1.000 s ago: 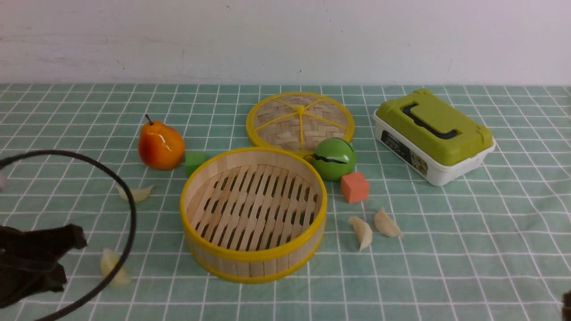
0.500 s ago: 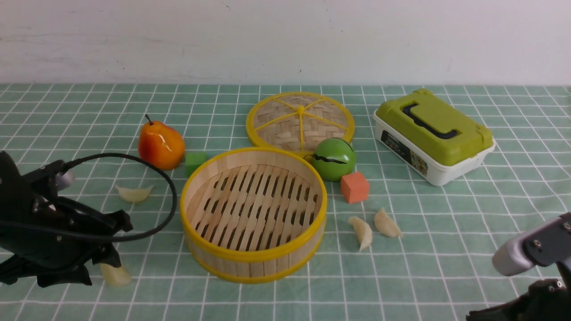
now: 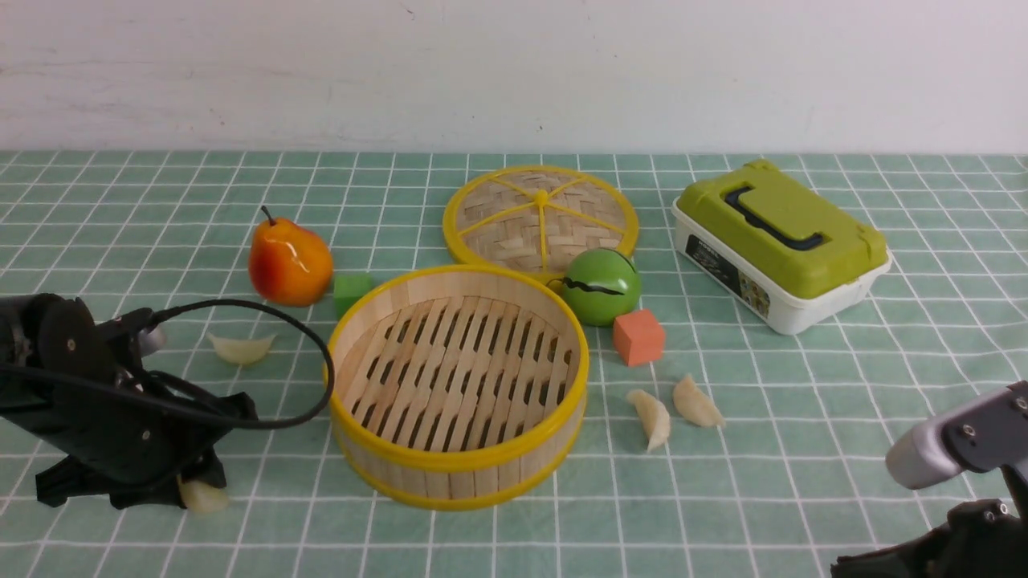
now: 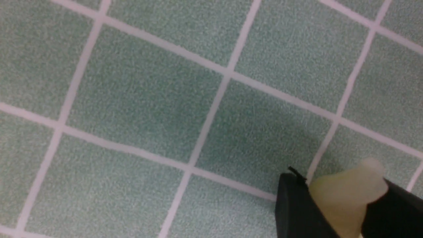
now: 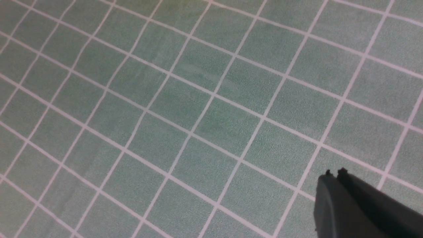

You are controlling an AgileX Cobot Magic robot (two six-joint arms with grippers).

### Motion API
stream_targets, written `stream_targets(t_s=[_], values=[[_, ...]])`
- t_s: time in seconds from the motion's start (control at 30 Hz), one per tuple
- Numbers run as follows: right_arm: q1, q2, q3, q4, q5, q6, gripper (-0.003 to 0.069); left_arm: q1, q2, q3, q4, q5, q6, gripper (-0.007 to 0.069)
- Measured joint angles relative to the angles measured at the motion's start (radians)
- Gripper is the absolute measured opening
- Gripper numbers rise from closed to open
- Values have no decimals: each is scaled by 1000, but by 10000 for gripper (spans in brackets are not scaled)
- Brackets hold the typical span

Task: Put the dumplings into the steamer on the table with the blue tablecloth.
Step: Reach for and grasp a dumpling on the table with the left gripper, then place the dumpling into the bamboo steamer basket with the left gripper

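Your left end effector [image 4: 343, 190] grips one dumpling [image 3: 204, 497] down by the bench [image 3: 803, 433], left of the steamer [image 3: 458, 463]; your right end effector [image 5: 334, 177] is clenched.

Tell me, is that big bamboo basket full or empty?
Empty. The steamer shows only bare slats; the dumplings are all outside it.
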Motion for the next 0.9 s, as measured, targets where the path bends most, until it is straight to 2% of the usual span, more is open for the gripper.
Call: stream_targets(t_s=[0.13,0.3,0.37,0.43,0.57,0.7,0.77,0.9], values=[[0,0,0,1,-1,0,3,0,-41,-67,-16,101,29,234],[0,0,0,3,-6,0,6,-43,-115,-283,-68,280,123,234],[0,0,0,3,-12,0,9,-100,-113,-386,-72,342,143,234],[0,0,0,3,-19,0,9,-203,-61,-528,-45,409,144,234],[0,0,0,3,-19,0,12,-333,119,-722,90,489,72,234],[0,0,0,3,-14,0,12,-407,351,-896,269,562,-40,234],[0,0,0,3,-6,0,12,-423,437,-979,312,597,-80,234],[0,0,0,4,-3,0,14,-430,547,-1101,320,671,-117,234]])
